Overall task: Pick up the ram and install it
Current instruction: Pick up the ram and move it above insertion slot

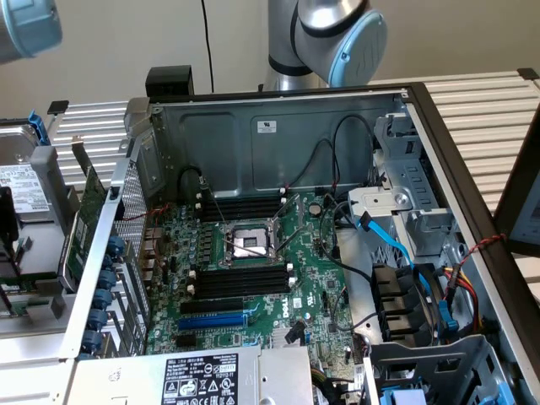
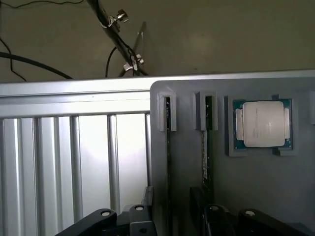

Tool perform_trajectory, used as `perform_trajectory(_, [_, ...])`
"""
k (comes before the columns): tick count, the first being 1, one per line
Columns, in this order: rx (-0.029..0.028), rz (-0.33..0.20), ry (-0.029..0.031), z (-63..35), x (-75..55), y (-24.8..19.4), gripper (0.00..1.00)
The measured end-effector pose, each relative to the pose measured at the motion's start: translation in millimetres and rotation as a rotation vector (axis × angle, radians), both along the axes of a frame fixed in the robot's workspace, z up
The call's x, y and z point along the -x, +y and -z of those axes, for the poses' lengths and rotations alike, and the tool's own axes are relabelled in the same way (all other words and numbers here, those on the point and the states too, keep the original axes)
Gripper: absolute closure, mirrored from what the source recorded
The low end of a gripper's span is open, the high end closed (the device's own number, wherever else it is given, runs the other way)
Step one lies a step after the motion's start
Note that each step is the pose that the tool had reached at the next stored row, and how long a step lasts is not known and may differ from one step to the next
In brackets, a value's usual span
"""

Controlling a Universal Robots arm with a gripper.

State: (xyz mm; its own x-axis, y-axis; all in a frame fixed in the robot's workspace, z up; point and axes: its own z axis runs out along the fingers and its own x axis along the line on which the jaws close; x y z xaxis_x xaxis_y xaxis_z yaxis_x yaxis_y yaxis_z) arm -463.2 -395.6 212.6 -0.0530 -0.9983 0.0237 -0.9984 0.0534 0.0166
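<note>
Green and dark along its thin edge: the ram (image 2: 168, 147), seen edge-on from the wrist, standing in a narrow slot of a grey holder (image 2: 256, 187). Not lifted, not in the computer. Just beside it, in a matching slot, a second stick (image 2: 207, 147). Further along, in a square recess, a processor (image 2: 263, 124) with its silver lid up. Past the holder's edge, a ribbed aluminium table (image 2: 74, 157) and a beige floor crossed by a thin dark rod (image 2: 112, 29) with small clamps.

Hovers with the gripper (image 2: 172, 201) over the ram, lined up along the stick. Dark fingers (image 2: 142, 214) spread wide, one to each side of the stick, closed on nothing. Hard to tell whether touching the holder.

Shows something else from the exterior view: an open computer case (image 1: 278, 126) lying on ribbed aluminium, with a green motherboard (image 1: 312, 278) inside. At the board's middle, a bare processor socket (image 1: 250, 243), with banks of long black memory slots (image 1: 240, 278) on either side of it and a blue slot (image 1: 211, 321) nearer the camera. Blue and black cables toward the exterior view's right. Behind the case, the arm (image 1: 337, 34), a silver column with a pale blue joint cap. At the exterior view's top left corner, another pale blue section (image 1: 25, 25), out past the case's side.
</note>
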Motion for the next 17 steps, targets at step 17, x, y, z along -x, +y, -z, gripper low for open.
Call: perform_trajectory(17, [-0.0001,0.002,0.0000,13.3,0.0,-1.5,0.58])
